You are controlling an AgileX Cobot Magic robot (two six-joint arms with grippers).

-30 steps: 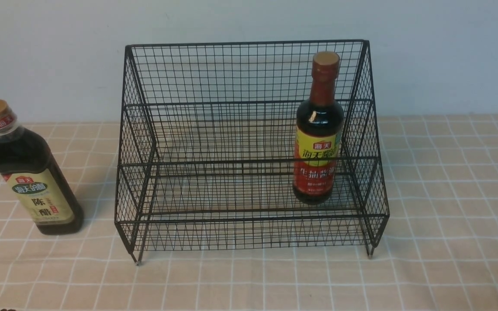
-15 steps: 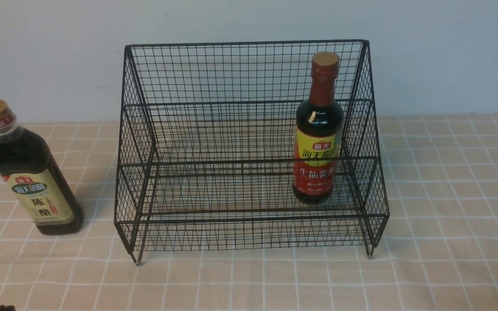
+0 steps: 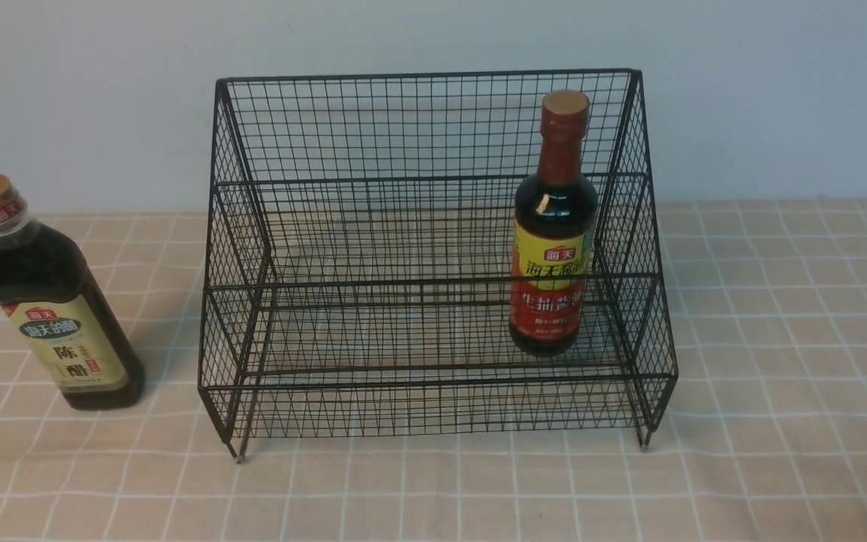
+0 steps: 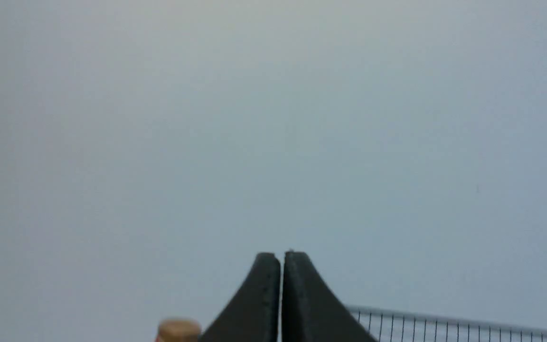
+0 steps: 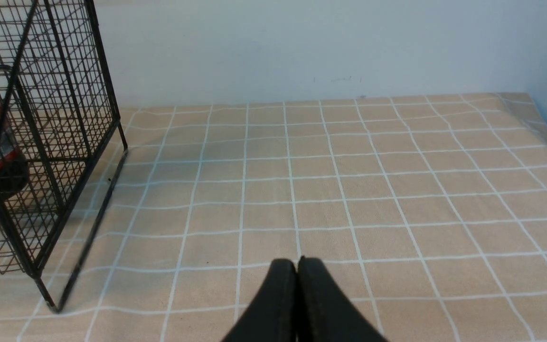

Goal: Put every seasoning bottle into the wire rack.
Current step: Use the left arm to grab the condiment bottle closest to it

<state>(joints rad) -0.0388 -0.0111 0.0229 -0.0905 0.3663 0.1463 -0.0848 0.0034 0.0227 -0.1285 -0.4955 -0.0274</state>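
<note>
Wire rack (image 3: 426, 75) holds the red-capped soy sauce bottle (image 3: 554, 248) upright on the lower tier at the right end. The gold-capped vinegar bottle (image 3: 53, 316) stands outside on the checked surface (image 3: 780, 339), to the rack's left. Only the wrist views show the left gripper (image 4: 281, 259) and right gripper (image 5: 296, 266), both with jaws pressed closed and empty.

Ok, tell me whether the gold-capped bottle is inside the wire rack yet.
No, the gold-capped bottle stands on the tablecloth outside the wire rack, off its left side.
</note>
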